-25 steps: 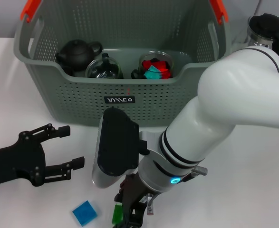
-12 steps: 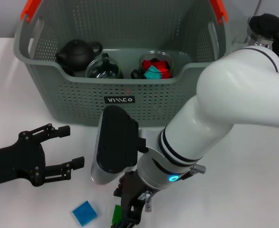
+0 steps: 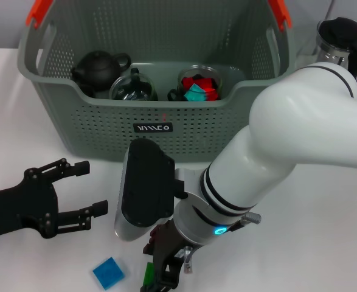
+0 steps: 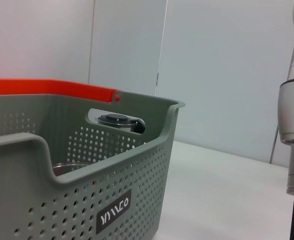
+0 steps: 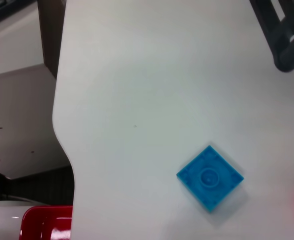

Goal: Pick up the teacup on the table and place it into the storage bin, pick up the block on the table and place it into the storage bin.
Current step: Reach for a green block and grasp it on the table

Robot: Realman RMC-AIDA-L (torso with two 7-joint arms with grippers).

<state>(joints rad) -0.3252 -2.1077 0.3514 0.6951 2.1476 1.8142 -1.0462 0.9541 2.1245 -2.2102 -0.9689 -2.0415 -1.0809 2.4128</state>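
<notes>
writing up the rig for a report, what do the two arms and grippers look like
The right arm is bulky glossy white with black joint bands, a lit blue-green ring and a black-faced wrist block; its right gripper is dark. The left gripper is matte black, skeletal linkage fingers with bolt heads.

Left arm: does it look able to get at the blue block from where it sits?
Probably yes. The left gripper sits open just behind the blue block, with bare table between them; the right gripper is working close beside it, though.
</notes>
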